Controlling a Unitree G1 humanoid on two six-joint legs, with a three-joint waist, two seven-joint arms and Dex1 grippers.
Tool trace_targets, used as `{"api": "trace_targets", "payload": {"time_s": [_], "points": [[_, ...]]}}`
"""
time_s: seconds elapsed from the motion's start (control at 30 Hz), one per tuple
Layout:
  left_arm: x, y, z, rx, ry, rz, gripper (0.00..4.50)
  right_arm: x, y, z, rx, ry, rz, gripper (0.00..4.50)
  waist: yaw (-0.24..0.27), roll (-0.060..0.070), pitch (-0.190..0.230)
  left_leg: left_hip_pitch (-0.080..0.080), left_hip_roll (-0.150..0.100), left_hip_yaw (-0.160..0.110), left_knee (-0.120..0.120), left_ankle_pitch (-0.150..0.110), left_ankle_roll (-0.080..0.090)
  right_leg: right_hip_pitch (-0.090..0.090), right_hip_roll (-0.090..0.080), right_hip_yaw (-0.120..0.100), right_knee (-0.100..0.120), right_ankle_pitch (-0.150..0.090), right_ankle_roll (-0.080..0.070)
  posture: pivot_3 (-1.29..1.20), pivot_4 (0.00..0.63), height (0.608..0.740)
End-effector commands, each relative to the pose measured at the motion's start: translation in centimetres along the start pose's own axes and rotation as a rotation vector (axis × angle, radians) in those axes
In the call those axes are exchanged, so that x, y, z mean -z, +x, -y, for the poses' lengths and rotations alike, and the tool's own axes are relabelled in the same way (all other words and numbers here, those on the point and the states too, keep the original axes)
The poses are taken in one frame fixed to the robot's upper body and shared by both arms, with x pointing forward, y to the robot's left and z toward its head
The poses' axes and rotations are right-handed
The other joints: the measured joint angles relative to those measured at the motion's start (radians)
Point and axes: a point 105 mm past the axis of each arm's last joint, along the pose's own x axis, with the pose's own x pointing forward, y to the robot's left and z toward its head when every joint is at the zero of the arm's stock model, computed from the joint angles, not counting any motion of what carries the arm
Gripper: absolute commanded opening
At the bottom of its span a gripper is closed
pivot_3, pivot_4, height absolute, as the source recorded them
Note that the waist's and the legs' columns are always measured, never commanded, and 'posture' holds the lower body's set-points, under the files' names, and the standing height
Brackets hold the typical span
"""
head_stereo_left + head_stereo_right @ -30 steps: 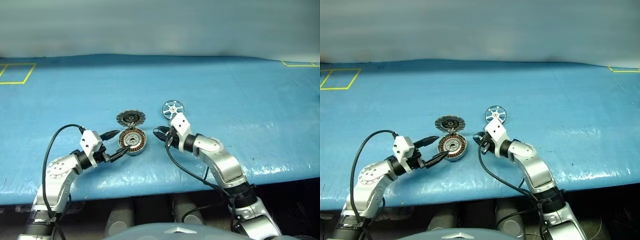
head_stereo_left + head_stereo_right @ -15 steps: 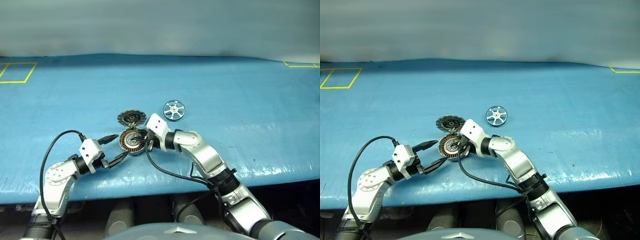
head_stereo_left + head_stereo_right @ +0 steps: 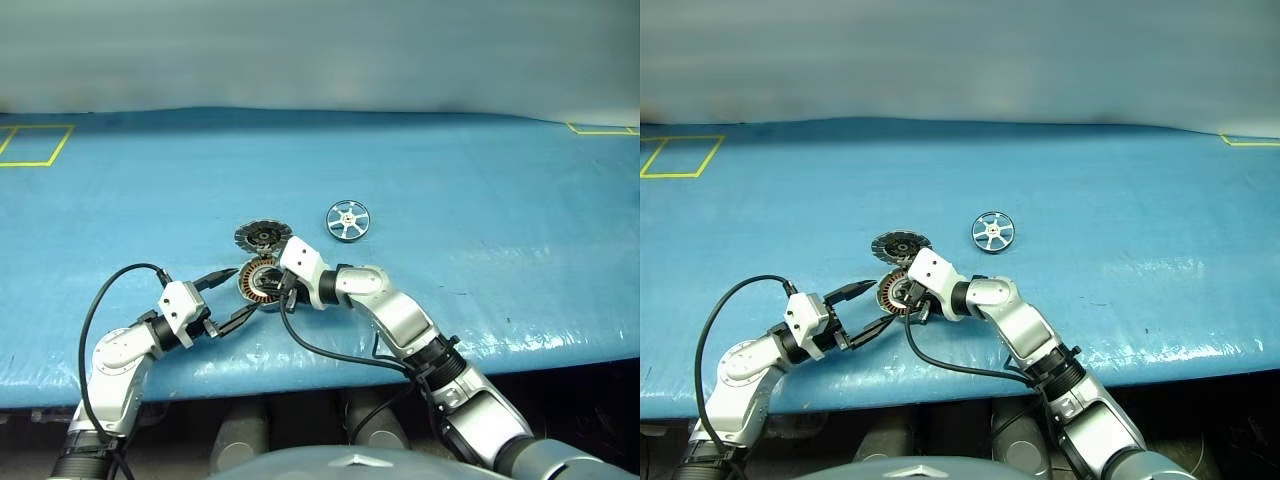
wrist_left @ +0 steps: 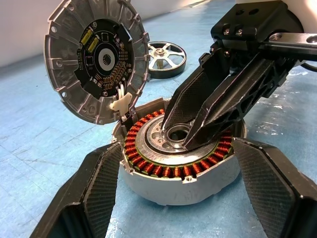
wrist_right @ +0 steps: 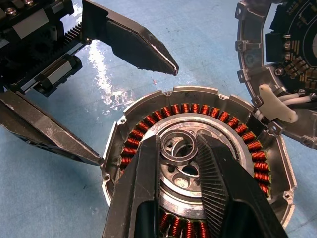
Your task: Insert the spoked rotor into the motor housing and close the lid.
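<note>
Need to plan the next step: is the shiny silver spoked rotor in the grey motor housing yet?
Not yet. The shiny silver spoked rotor lies apart on the blue table; the grey copper-wound motor housing holds no wheel.

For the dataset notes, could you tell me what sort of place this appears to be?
Probably a robotics test bench: a wide table under a blue cover with yellow tape squares, where an opened motor housing and loose spoked rotor are laid out.

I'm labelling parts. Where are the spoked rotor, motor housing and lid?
spoked rotor (image 3: 347,219), left eye view, hub.
motor housing (image 4: 163,171), left wrist view, copper windings.
lid (image 4: 96,62), left wrist view, dark inner face.
</note>
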Motion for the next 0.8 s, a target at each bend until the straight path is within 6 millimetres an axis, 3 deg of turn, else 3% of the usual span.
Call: {"api": "trace_targets", "payload": {"time_s": [0.03,0.8], "points": [[-0.4,-0.33,-0.41,-0.022,0.016,0.023,3.9,-1.98,-0.23,0.36,0.011,-0.055,0.059,0.75,0.0,0.0,0.0,0.0,0.0,0.0,0.0,0.0,0.0,0.0,0.0,0.0,0.0,0.0,0.0,0.0,0.15,0.74],[0.17,-0.07,-0.15,-0.016,0.006,0.013,3.9,-1.62,-0.42,0.75,0.036,-0.04,0.049,0.75,0.0,0.0,0.0,0.0,0.0,0.0,0.0,0.0,0.0,0.0,0.0,0.0,0.0,0.0,0.0,0.0,0.15,0.74]]}}
